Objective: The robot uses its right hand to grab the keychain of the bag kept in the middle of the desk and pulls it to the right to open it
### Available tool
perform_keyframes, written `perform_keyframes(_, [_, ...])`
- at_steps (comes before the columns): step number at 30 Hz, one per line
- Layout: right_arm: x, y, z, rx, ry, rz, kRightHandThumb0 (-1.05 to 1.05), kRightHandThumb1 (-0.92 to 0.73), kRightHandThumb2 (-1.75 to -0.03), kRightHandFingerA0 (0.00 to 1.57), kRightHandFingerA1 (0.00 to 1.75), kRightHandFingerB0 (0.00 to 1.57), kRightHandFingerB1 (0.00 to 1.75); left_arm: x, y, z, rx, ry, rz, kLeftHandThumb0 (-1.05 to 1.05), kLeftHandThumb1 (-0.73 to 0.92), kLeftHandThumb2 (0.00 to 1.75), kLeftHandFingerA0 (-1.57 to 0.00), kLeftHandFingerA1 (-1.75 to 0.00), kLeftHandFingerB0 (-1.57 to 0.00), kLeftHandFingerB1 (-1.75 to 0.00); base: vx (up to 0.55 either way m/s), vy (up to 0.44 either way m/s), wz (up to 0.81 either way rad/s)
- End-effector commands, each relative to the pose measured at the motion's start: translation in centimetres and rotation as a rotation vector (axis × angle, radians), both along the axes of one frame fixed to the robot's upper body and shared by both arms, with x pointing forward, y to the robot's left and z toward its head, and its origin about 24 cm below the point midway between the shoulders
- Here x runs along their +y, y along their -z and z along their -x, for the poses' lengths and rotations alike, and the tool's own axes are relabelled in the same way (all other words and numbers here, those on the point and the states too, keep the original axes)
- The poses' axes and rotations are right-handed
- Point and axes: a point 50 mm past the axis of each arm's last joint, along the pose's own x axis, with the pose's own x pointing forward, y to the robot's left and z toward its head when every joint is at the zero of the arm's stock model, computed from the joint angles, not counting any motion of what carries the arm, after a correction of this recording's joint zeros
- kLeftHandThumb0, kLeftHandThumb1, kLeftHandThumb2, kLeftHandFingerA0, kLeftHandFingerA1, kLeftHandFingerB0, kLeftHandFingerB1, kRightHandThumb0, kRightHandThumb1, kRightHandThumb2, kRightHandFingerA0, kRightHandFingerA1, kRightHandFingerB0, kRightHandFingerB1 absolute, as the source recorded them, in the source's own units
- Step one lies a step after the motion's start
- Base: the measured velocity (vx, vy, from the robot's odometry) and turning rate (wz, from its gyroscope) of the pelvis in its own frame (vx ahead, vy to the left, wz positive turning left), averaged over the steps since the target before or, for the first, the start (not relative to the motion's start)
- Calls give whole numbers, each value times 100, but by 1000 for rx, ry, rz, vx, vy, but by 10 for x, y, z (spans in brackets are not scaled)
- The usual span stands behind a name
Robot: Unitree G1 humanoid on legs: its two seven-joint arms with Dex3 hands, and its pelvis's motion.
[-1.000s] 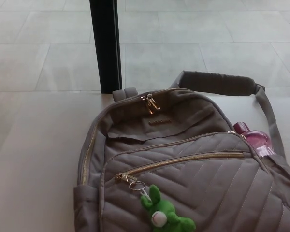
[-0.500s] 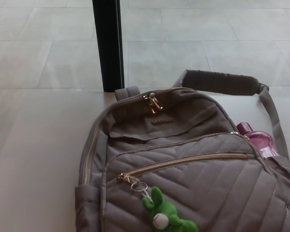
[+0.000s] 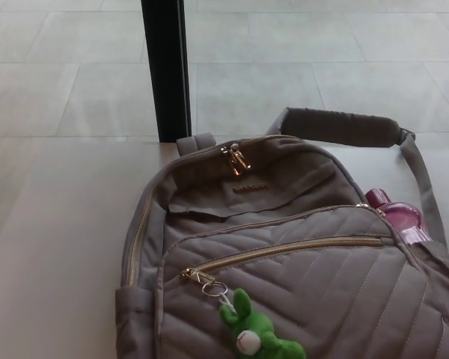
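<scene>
Head view: a taupe quilted bag (image 3: 284, 284) lies flat on the pale desk (image 3: 52, 262), filling the lower right of the picture and running off its bottom and right edges. Its front pocket zipper (image 3: 284, 249), gold-toothed, runs in a slight upward slant from left to right and is closed along its whole visible length. The gold zipper pull (image 3: 192, 276) sits at the left end of that zipper. From the pull hangs a small metal ring (image 3: 215, 289), and from the ring a green plush keychain (image 3: 253, 333) shaped like a little animal with a white face; it lies on the quilted front of the bag, near the bottom edge of the picture and partly cut off by it.

Higher up, at the top of the bag, two gold pulls (image 3: 235, 160) of the main zipper meet beside the short carry loop (image 3: 196, 143). A padded shoulder strap (image 3: 340, 127) arches beyond the bag's upper right corner and comes down its right side. A pink bottle (image 3: 396, 217) sticks out of the right side pocket, touching the bag.

Behind the desk a black upright post (image 3: 165, 67) rises against the grey tiled floor (image 3: 322, 60).

No robot hand, left or right, shows anywhere in this view, so nothing can be said of their fingers
</scene>
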Motion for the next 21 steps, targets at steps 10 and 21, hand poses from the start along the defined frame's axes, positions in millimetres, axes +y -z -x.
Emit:
perform_keyframes(10, [146,22,61,99,-706,448,-61,-56,-58,57,52,37,35,4,-3,4,-4,0,0,-57,57,58,-72,-57,-53,-41,0,0,0])
perform_keyframes(21, [152,24,63,83,-720,559,-64,-45,-87,57,65,34,50,3,-3,4,6,20,-1,-57,59,58,-71,-58,-54,-41,0,0,0])
